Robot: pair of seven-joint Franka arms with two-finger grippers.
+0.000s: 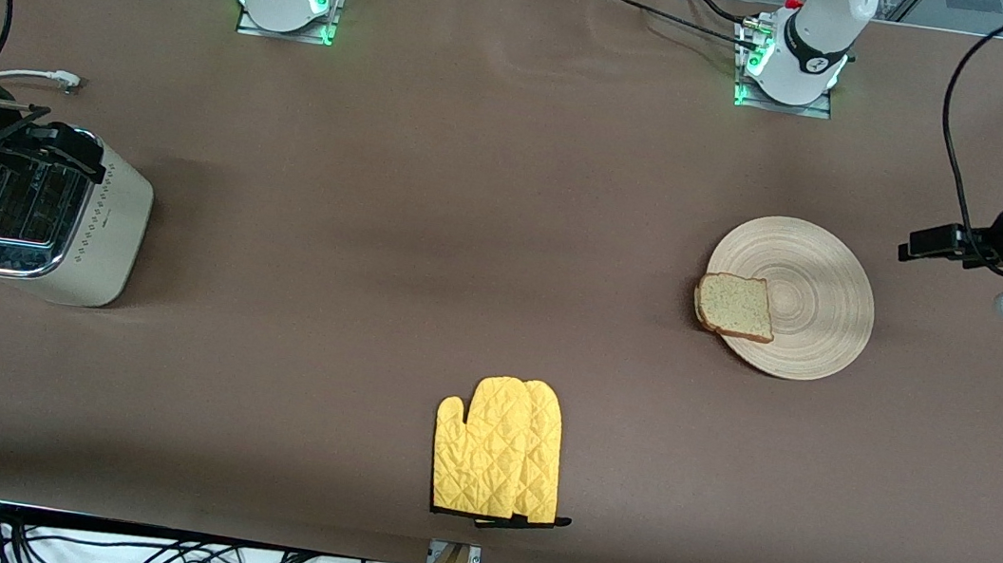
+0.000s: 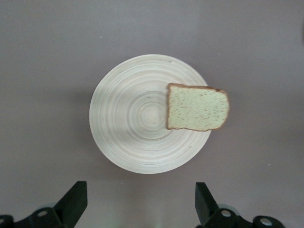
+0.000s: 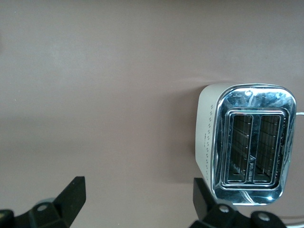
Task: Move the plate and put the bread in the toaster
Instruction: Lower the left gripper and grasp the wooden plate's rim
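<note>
While no lettering can be read on it, the toaster (image 1: pixel 59 218) stands at the right arm's end of the table, two empty slots in its chrome top. Over it hangs the right gripper (image 3: pixel 137 202), fingers spread wide and empty. A yellow oven mitt (image 1: pixel 500 449) lies nearest the front camera. Toward the left arm's end, the bread (image 1: pixel 735 306) rests on the plate (image 1: pixel 812 281), overhanging its rim. Over the table just beside the plate, the left gripper (image 2: pixel 140 204) hangs wide and empty.
</note>
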